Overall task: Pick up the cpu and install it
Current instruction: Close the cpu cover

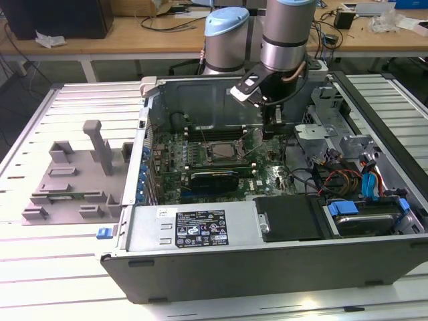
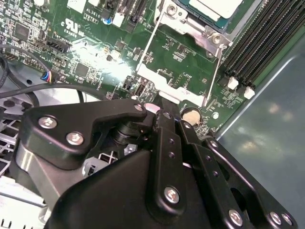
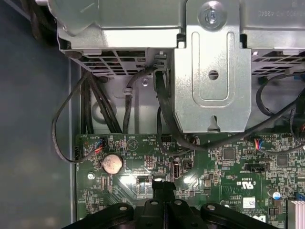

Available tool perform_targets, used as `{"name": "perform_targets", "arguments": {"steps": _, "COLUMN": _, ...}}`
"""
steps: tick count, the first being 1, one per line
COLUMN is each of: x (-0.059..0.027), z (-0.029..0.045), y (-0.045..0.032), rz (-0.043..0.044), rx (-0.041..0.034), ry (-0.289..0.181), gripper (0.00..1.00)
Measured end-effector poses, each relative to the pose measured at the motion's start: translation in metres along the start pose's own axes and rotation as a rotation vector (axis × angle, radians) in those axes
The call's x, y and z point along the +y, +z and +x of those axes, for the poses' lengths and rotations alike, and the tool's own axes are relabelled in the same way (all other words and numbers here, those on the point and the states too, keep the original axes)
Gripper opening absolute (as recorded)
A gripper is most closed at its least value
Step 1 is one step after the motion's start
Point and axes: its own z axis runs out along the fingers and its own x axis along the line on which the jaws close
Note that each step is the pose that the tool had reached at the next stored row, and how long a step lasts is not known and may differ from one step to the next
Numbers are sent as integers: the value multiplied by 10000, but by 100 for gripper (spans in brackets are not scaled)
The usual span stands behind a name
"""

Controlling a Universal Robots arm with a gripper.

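Note:
The cpu (image 2: 213, 8), with a pale silver top, lies in the motherboard socket (image 1: 221, 151), a short way from my fingertips. The socket's metal load plate (image 2: 167, 90) is swung open beside it, tilted up over the green board. My gripper (image 2: 163, 101) is shut. I see nothing held between its black fingers, and the tips rest at the outer edge of that load plate. In the exterior view the gripper (image 1: 276, 121) reaches down inside the open computer case, toward that view's right of the socket. In the first wrist view the gripper (image 3: 162, 183) hangs just over the board.
The open computer case (image 1: 200, 267) lies on a slatted table. Memory slots (image 2: 257, 47) run beside the socket. A coin battery (image 3: 112, 163), black cables (image 3: 95, 107) and a metal drive cage (image 3: 212, 81) are close by. A grey plastic fixture (image 1: 73, 180) stands on the exterior view's left.

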Motion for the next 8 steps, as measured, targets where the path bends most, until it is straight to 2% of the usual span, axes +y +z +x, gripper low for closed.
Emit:
{"name": "perform_targets", "arguments": {"steps": 3, "x": -48, "z": 1, "y": -3, "rz": -29, "rx": 0, "ry": 2, "gripper": 11}}
{"name": "perform_targets", "arguments": {"steps": 8, "x": -134, "z": 5, "y": -9, "rz": -126, "rx": 3, "ry": 4, "gripper": 11}}
